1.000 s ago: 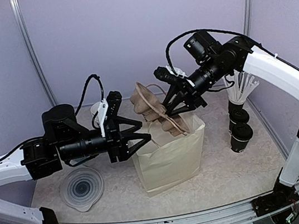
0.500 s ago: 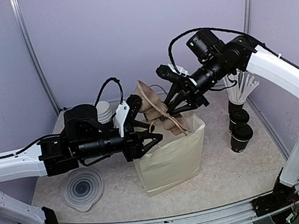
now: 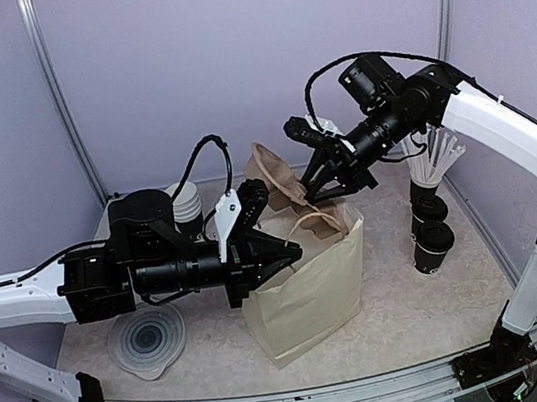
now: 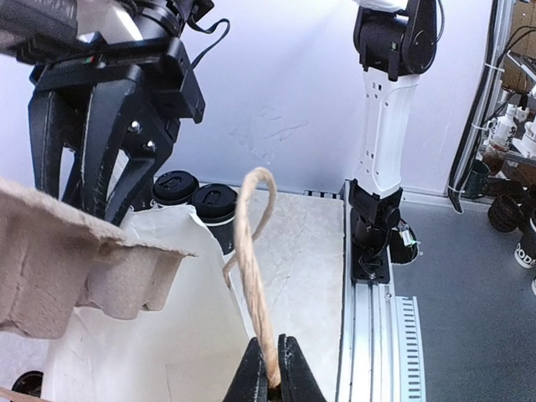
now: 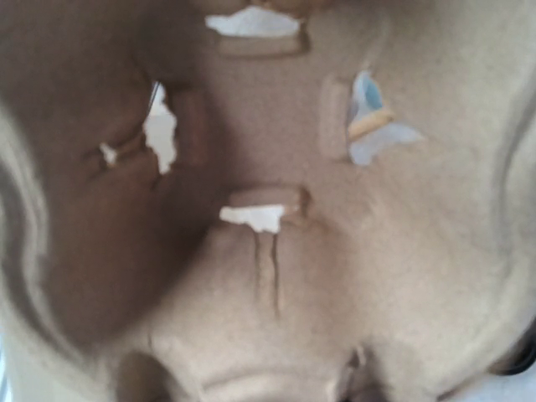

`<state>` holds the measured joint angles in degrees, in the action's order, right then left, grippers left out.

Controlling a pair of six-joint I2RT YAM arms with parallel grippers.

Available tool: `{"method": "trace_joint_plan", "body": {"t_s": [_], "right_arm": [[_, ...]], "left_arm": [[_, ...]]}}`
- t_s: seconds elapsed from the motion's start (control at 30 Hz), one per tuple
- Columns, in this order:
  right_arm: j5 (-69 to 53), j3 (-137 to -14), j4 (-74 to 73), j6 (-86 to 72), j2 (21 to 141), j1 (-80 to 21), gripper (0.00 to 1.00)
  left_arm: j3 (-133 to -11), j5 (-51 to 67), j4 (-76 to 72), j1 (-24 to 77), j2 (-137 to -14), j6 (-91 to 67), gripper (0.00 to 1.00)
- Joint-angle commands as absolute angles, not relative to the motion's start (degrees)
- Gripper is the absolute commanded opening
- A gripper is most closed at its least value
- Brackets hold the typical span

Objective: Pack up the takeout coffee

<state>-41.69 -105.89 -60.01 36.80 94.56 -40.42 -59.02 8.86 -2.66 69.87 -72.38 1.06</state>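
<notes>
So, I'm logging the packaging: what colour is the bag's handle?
Tan, like twisted cord; the handle shows best in the left wrist view.

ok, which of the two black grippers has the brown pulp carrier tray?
The right gripper: it clamps the pulp tray over the beige paper bag. The left gripper pinches the bag's twine handle.

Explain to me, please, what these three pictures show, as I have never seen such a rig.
Two robot arms are bolted at a table's near edge. The wide picture comes from a camera above and behind them; the other two from cameras on the wrists. The left arm's fingers pinch the twine handle of a paper bag. The right arm's fingers hold a pulp carrier tray above the bag's mouth; it fills the right wrist picture. On the table are two lidded black cups, a cup of straws and a clear lid.
</notes>
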Motion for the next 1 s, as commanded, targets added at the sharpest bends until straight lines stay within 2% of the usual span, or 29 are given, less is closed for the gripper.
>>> {"method": "trace_joint_plan", "body": {"t_s": [0.0,0.2,0.33,0.43,0.57,0.73,0.97], "right_arm": [[-42.6,-104.4,-65.1,39.9,95.0,-40.2,0.22],[-42.8,-103.1,-67.2,43.1,93.2,-40.8,0.22],[-42.2,-103.2,-69.5,45.4,93.5,-41.2,0.22],[-41.4,-103.2,-70.8,46.9,93.7,-41.7,0.22],[-39.4,-103.2,-72.7,49.7,93.6,-42.7,0.22],[-37.8,-102.2,-73.9,52.5,92.7,-43.6,0.22],[-35.1,-101.1,-75.4,55.4,92.2,-45.9,0.22]], "left_arm": [[-62.1,2.7,0.6,71.4,-73.2,4.5,0.05],[-64.6,-1.9,4.1,74.3,-74.8,6.1,0.08],[-68.0,-7.0,7.7,79.1,-74.8,7.6,0.4],[-70.5,-10.2,10.2,82.7,-73.9,8.2,0.49],[-69.2,-13.1,10.4,83.9,-69.2,4.8,0.54],[-59.9,-21.6,6.1,83.4,-59.6,-1.6,0.58],[-50.3,-20.2,11.4,76.7,-50.1,-12.4,0.52]]}}
